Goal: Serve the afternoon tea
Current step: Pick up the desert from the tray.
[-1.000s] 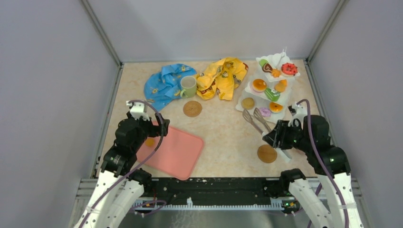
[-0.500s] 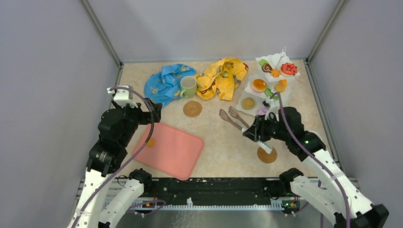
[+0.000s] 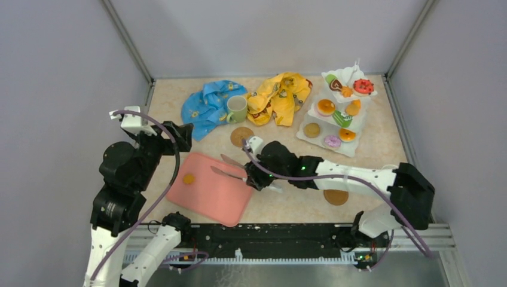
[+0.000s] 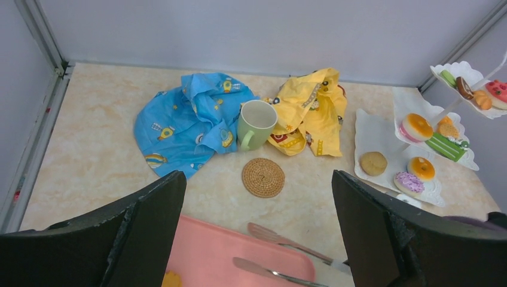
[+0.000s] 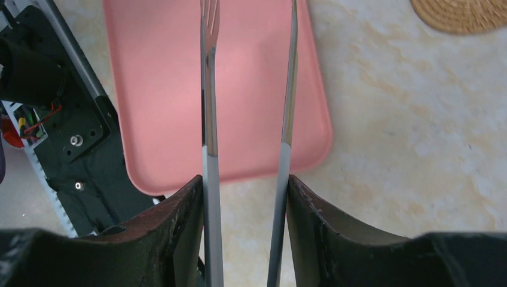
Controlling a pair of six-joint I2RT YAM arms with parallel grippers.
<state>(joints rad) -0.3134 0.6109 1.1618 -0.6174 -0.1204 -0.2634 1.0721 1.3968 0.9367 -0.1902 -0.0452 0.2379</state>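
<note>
Two arms over beige marbled table (image 3: pixel 281 155), grey walls (image 3: pixel 269 36) around. Right gripper (image 5: pixel 245 221) clamped tongs (image 5: pixel 207 119) above pink tray (image 5: pixel 155 89); left gripper (image 4: pixel 257 185) gaped, empty. Stand (image 4: pixel 373 125) well right of tongs; mug (image 4: pixel 256 122) beyond left gripper.

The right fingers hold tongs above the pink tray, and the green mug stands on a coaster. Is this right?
The green mug stands beside the coaster, not on it: the left wrist view shows them apart. The right fingers hold the tongs above the pink tray.
</note>
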